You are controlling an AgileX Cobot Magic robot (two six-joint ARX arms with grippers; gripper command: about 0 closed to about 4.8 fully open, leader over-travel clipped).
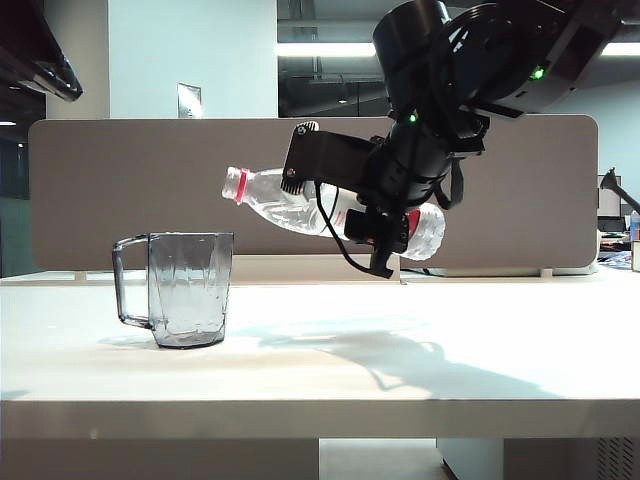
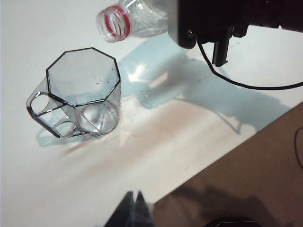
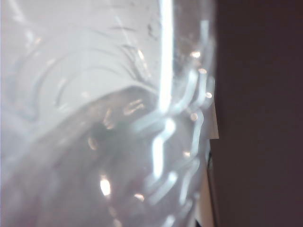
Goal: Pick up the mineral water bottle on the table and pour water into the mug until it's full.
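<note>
Bottle (image 1: 270, 200) lies tilted in right gripper (image 1: 375, 225) jaws, left gripper (image 2: 135, 208) apart

1 bottle (image 1: 270, 200), 1 mug (image 1: 188, 288), 1 table (image 1: 420, 370), 2 grippers: right (image 1: 385, 225), left (image 2: 134, 208)

Exterior camera level at table (image 1: 320, 380) edge, left wrist above mug (image 2: 85, 94), right wrist pressed against bottle (image 3: 118, 118).
</note>
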